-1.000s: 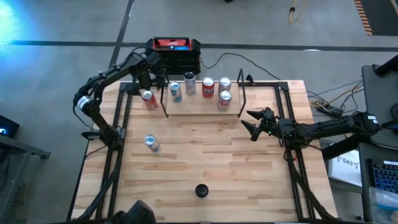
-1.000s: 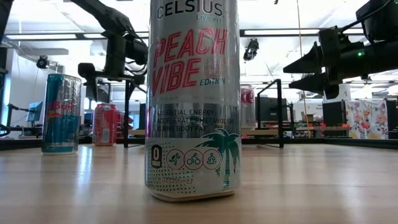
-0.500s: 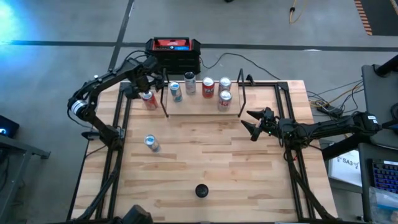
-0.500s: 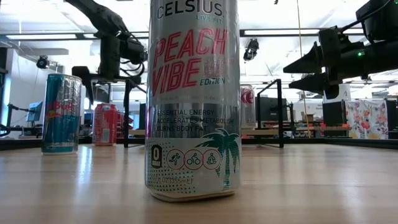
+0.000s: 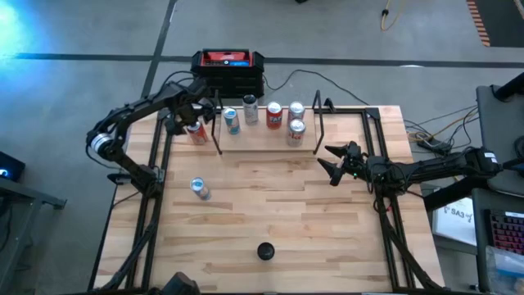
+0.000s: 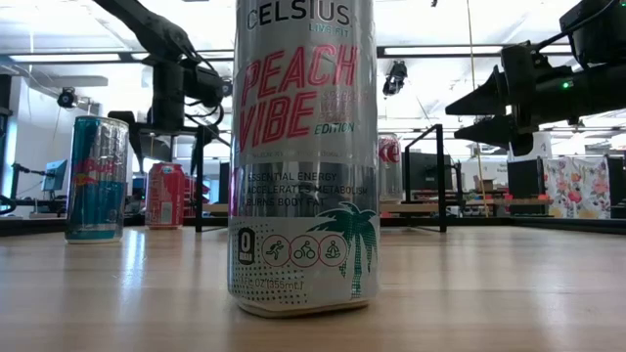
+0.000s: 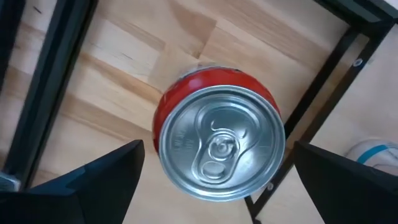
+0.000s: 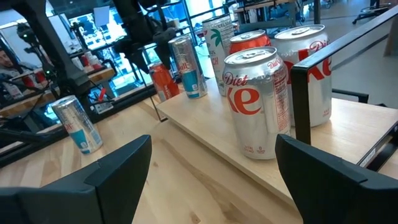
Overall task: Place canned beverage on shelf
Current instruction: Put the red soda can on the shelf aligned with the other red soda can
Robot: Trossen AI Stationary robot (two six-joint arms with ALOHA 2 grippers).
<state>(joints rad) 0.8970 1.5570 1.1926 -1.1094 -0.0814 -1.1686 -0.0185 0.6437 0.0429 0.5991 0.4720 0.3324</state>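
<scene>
Left arm: reaches in from the table's left edge to the far-left corner. Left gripper (image 5: 191, 123): hangs above a red can (image 5: 196, 131) with fingers spread wide, one on either side and clear of it; the left wrist view looks straight down on the can's silver lid (image 7: 217, 149). The red can stands upright on the tabletop (image 5: 278, 205), just outside the left black upright (image 5: 216, 131) of the shelf (image 5: 266, 139).

Blue-and-silver can (image 5: 199, 189): upright on the tabletop, left of centre, well apart from the shelf.

Shelf: light-wood plank at the far side of the table, black rod uprights at both ends. On it, left to right: blue-and-silver can (image 5: 232, 121), slim silver can (image 5: 250, 109), red can (image 5: 273, 115), two silver Diet Coke cans (image 5: 295, 131), one behind the other.

Tall silver "Peach Vibe" can (image 6: 303, 156): upright near the table's front edge, seen from above as a dark round top (image 5: 264, 251).

Right gripper (image 5: 332, 162): level over the tabletop, just right of the shelf's right upright, fingers spread, holding nothing.

Black-and-red box (image 5: 228, 69): beyond the table's far edge.
</scene>
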